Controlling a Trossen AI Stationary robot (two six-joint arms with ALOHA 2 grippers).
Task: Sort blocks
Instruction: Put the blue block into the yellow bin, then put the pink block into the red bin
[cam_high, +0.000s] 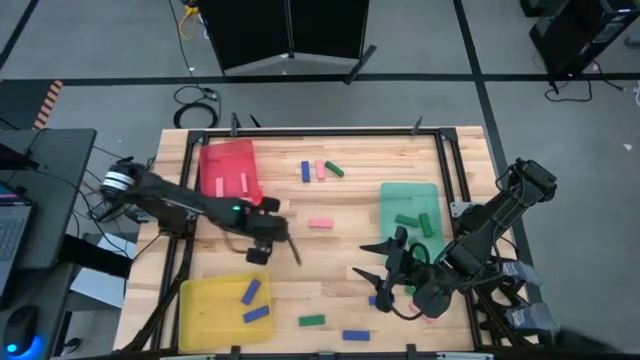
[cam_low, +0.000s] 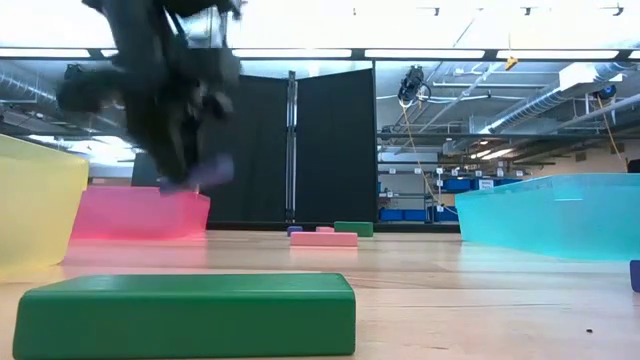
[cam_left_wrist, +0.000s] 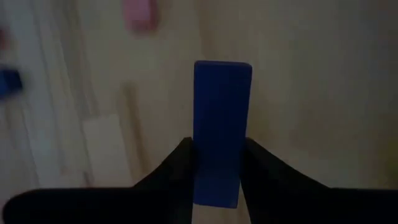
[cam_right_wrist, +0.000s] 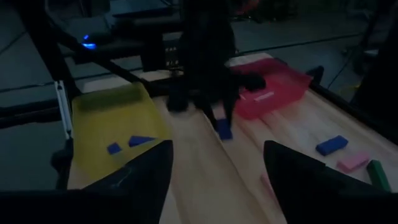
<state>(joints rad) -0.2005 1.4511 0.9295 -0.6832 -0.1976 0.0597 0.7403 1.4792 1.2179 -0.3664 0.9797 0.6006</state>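
My left gripper (cam_high: 285, 247) is above the middle of the table, shut on a blue block (cam_left_wrist: 222, 106). The block also shows in the low view (cam_low: 203, 174) and in the right wrist view (cam_right_wrist: 224, 129). My right gripper (cam_high: 372, 260) is open wide and empty, high over the table to the right of the left gripper, pointing toward it. A red tray (cam_high: 230, 170) holds two pink blocks. A yellow tray (cam_high: 200, 310) holds two blue blocks. A green tray (cam_high: 410, 195) holds green blocks. Loose blocks lie flat on the table. My left gripper pinches the blue block between its two fingers, on its two long sides (cam_left_wrist: 217, 165) near one end. The rest of the block sticks out past the fingertips. The block is lifted clear of the table and hangs tilted below the gripper in the low view.
Blue (cam_high: 305, 171), pink (cam_high: 320, 170) and green (cam_high: 333, 169) blocks lie at the far middle. A pink block (cam_high: 320, 223) lies mid-table. Green (cam_high: 312, 321) and blue (cam_high: 357, 335) blocks lie near the front edge, and a blue block (cam_high: 372, 298) lies by my right gripper.
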